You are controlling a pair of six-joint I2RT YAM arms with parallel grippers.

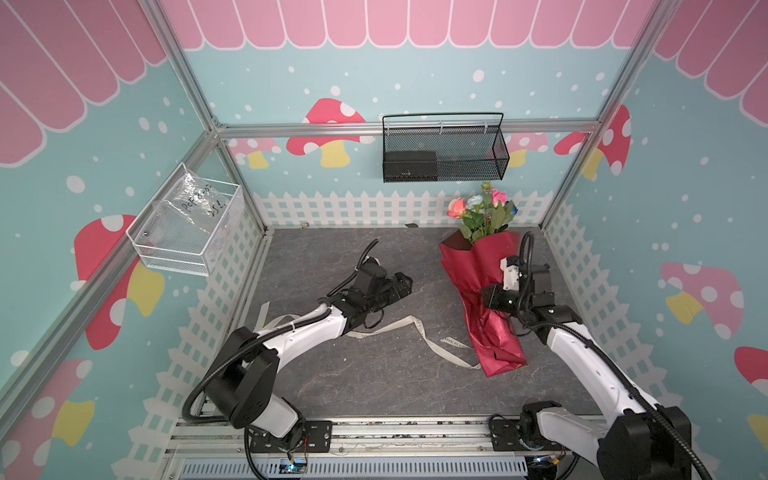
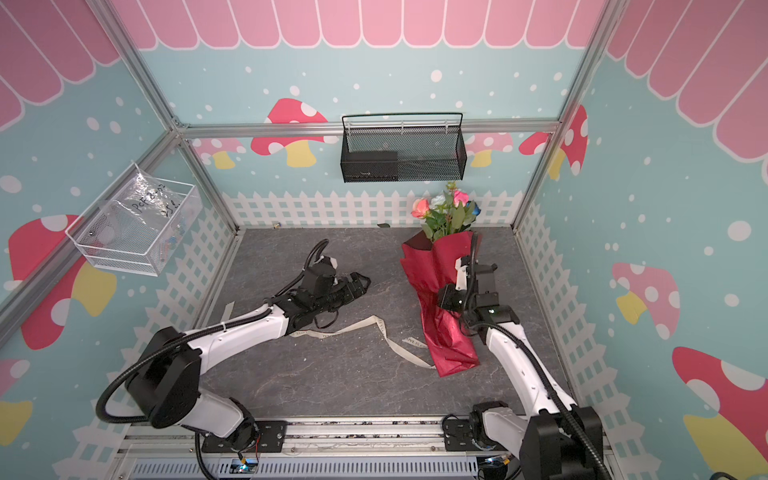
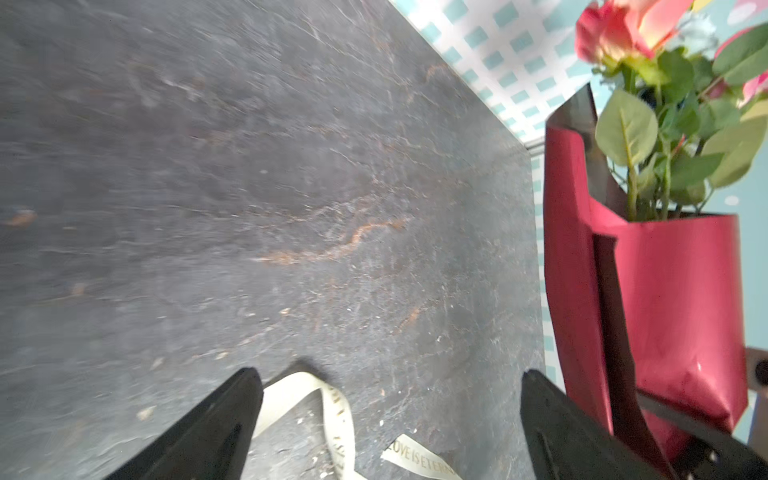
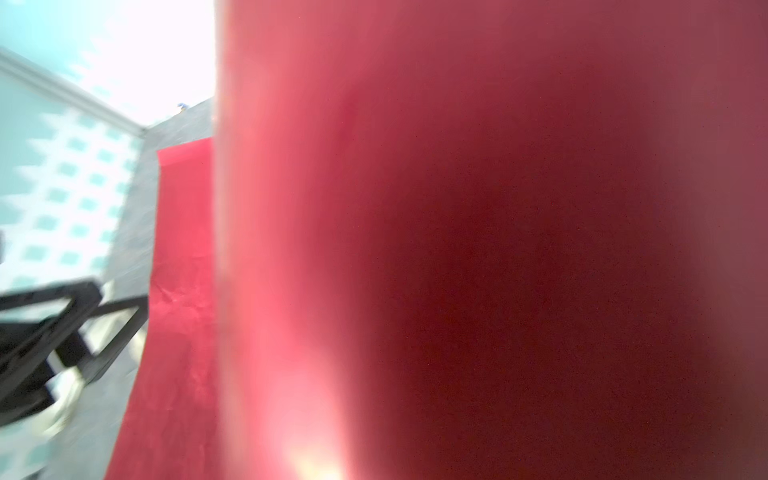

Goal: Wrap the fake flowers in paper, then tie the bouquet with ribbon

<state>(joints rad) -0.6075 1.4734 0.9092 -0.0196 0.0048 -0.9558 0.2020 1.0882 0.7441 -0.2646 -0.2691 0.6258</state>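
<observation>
Bouquet of fake flowers (image 1: 473, 266) in clenched right pincer (image 1: 486, 296), left pincer (image 3: 388, 376) released, grey slate tabletop (image 1: 374, 382), mushroom walls (image 1: 291, 83)

shells: glossy white, rounded, on left arm (image 1: 307, 328) and right arm (image 1: 582, 353) | joints: black housings, round black shoulder caps | cabling: black corrugated conduit (image 2: 98, 405) looped along each arm, thin black wires at wrists | left tool (image 3: 388, 376): black tapered fingers (image 3: 208, 428) | bases: black screwed plates (image 1: 318, 432)

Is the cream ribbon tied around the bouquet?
No, the ribbon lies loose on the table, not wrapped around the bouquet.
</observation>
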